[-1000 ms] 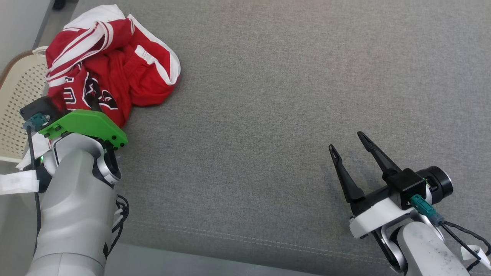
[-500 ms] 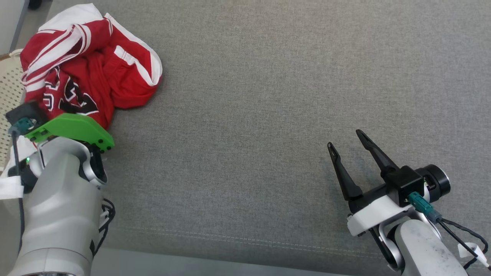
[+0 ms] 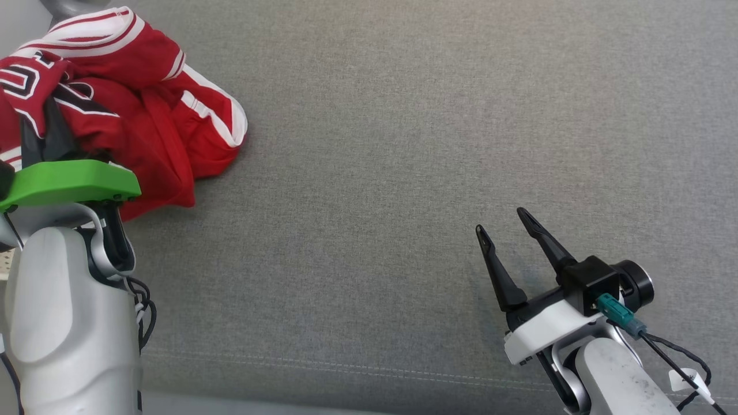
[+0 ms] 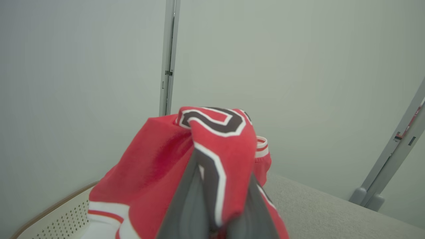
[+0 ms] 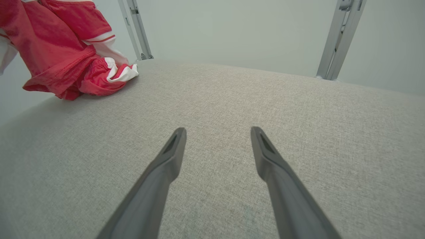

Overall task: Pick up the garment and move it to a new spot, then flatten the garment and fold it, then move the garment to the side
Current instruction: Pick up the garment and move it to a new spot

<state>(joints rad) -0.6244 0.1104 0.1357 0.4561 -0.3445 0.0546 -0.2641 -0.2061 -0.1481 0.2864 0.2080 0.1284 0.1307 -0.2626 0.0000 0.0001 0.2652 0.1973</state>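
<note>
The red garment (image 3: 144, 109), with white stripes and black-and-white lettering, hangs bunched at the far left, and its lower folds still rest on the grey cushion. My left gripper (image 3: 41, 124) is shut on a fold of it and raised off the surface, under a green wrist cover. In the left wrist view the lettered fold of the garment (image 4: 219, 146) drapes over my left gripper (image 4: 222, 166) and hides the tips. My right gripper (image 3: 501, 222) is open low over the bare cushion at the lower right, well away from the cloth. The garment (image 5: 63, 49) is at the upper left, beyond the open right gripper (image 5: 217, 132).
A grey fabric cushion (image 3: 403, 144) spreads across the work area, with a stitched seam along its near edge. A cream perforated basket (image 4: 56, 219) sits below the garment off the cushion's left side. Metal posts (image 5: 338, 36) stand against the pale wall behind.
My left gripper has risen with the garment, pulling the lettered part up off the cushion. The head camera shifted. My right gripper stays open and has barely moved.
</note>
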